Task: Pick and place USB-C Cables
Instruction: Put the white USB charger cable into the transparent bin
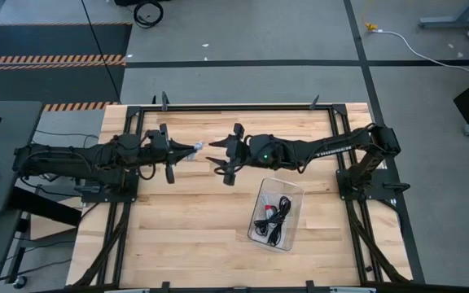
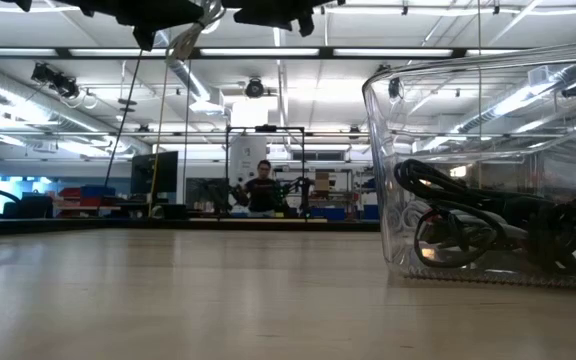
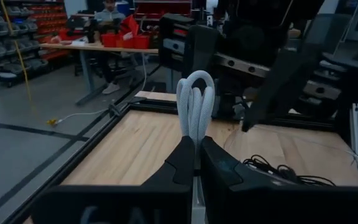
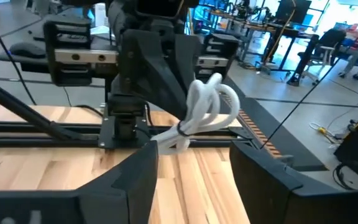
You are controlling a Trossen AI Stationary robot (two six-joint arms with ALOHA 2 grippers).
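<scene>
The left gripper (image 1: 192,149) is hanging above the far middle of the wooden table (image 1: 177,236), with its two fingers (image 3: 182,163) pressed together on a white coiled cable (image 3: 195,102). The bundle is standing up out of the fingertips, with its loops pointing away from the wrist (in the high view it is showing only as a small pale spot at the tip). In the low view the same cable is dangling near the top edge, clear of the table.

The right gripper (image 1: 215,155) is facing the left one from the other side, very near to it but not touching. Its fingers (image 4: 132,168) are standing wide apart, and the white bundle is showing between them, a little farther off, held by the other arm.

A clear plastic bin (image 1: 293,195) is resting on the table on the right side, closer to the near edge and well apart from both grippers. Inside it several cables (image 1: 272,218) are lying in a tangle: mostly black ones, and one with red and white at one end. In the low view black coils are pressing against the transparent wall.

A person (image 2: 261,187) is sitting far behind the table in the room.
</scene>
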